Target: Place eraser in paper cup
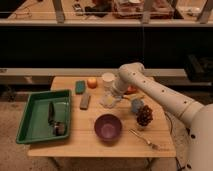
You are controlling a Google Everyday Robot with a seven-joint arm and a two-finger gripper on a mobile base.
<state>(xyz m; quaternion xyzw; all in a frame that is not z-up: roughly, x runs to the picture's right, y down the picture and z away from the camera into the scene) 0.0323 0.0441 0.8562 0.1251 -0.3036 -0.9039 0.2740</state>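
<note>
- Table (75, 145): task judged barely begun; pick-up and drop both remain.
- Gripper (111, 99): low over mid-table, just in front of the cup; its opening cannot be told.
- Paper cup (107, 78): upright, back edge.
- Eraser (85, 100): flat on the table, left of the gripper, ungripped.

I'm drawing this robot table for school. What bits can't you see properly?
Camera view only:
The gripper, right of the eraser and in front of the paper cup, covers the table beneath it.
The arm hides most of an orange thing.
The dark things in the green tray are too small to name.
</note>
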